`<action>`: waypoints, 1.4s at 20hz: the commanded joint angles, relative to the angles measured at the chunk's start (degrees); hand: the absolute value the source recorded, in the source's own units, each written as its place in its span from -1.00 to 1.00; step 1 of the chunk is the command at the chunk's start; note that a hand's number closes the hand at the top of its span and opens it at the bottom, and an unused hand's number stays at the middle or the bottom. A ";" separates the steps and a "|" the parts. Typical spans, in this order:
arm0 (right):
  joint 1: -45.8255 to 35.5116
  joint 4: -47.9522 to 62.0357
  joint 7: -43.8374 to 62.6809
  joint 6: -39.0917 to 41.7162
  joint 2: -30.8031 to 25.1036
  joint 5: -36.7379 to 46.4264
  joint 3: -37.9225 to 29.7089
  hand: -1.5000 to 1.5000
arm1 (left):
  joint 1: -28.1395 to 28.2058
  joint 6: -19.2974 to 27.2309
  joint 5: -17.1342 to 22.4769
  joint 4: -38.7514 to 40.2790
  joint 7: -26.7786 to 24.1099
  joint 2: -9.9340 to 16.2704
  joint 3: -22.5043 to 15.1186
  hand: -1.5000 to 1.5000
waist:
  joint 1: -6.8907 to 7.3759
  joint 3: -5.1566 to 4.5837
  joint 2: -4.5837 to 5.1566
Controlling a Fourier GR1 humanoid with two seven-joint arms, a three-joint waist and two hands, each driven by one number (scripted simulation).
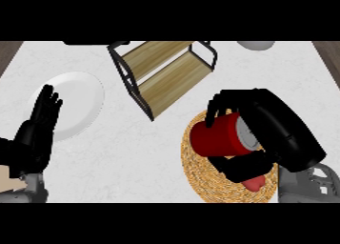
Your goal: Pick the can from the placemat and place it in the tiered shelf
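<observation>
One red can (pixel 216 138) is grasped by the curled fingers of the right hand (pixel 260 126) above the one woven placemat (pixel 200 176), while one tiered shelf (pixel 165 71), one white plate (pixel 77 102) and the flat, released left hand (pixel 39 124) are seen apart.

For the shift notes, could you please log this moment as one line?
right hand shut on red can | can over placemat | tiered shelf empty | left hand open
</observation>
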 commanded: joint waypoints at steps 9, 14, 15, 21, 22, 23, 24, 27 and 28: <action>-17.78 12.85 4.79 -4.12 -2.09 -2.76 -11.62 1.00 | -0.11 -0.48 -2.21 -2.21 1.17 -1.78 -0.06 0.00 | 0.69 0.06 0.29; -21.47 26.47 -2.31 -14.34 -1.05 1.62 -10.84 1.00 | -6.96 -0.21 -1.89 1.38 4.13 -1.13 1.94 0.00 | 0.82 0.07 0.46; -25.66 29.94 -0.90 -14.61 -0.69 1.09 -12.00 1.00 | -0.66 -2.14 -0.45 -2.35 2.44 -1.86 0.93 0.00 | 1.28 0.06 0.40; -27.47 45.59 -11.08 -26.99 0.08 4.12 -11.46 1.00 | 0.11 -2.94 -2.03 -3.55 2.38 -0.96 0.89 0.00 | 1.72 0.07 0.55; -28.47 45.96 -12.25 -27.45 0.09 3.01 -12.75 1.00 | -3.18 -1.92 -1.75 -1.45 3.84 -1.97 1.49 0.00 | 1.20 0.07 0.50; -23.25 46.89 -15.26 -31.85 0.09 2.33 -9.54 1.00 | -3.21 -2.38 -2.39 -0.58 1.89 -1.85 1.12 0.00 | 1.25 0.07 0.55; -32.43 53.15 -14.56 -30.54 -0.09 3.14 -13.85 1.00 | -4.24 -4.93 1.01 -1.10 4.08 0.89 4.34 0.00 | 1.75 0.06 0.68; -35.27 59.35 -18.48 -34.51 0.10 2.23 -14.94 1.00 | -2.32 -2.62 -2.70 2.29 -0.56 -3.45 0.64 0.00 | 1.43 0.05 0.64; -34.32 59.55 -19.28 -34.05 -1.10 2.05 -15.30 1.00 | 1.03 -2.72 -2.60 -4.76 3.19 -1.45 1.66 0.00 | 1.48 0.07 0.46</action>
